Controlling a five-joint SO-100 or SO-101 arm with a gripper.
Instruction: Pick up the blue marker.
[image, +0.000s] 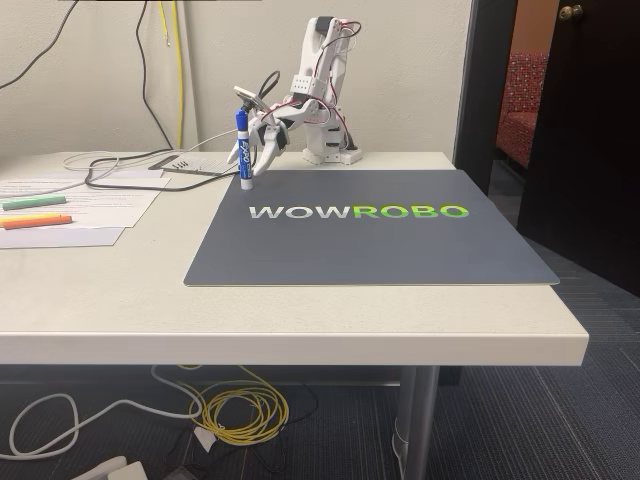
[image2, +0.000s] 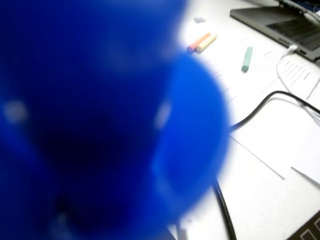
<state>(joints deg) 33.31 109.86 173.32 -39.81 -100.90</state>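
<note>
The blue marker (image: 242, 150) stands nearly upright at the mat's (image: 370, 245) eleven o'clock corner in the fixed view, cap up, lower end at or just above the surface. The gripper (image: 262, 140) is beside its barrel on the three o'clock side, jaws partly open and still opening. In the wrist view the marker (image2: 100, 125) is a blue blur right against the lens. It looks light, stiff and smooth, so a mid-barrel hold seems wise, or it could pivot or slip. Highlighters (image: 35, 212) lie far off at nine o'clock.
</note>
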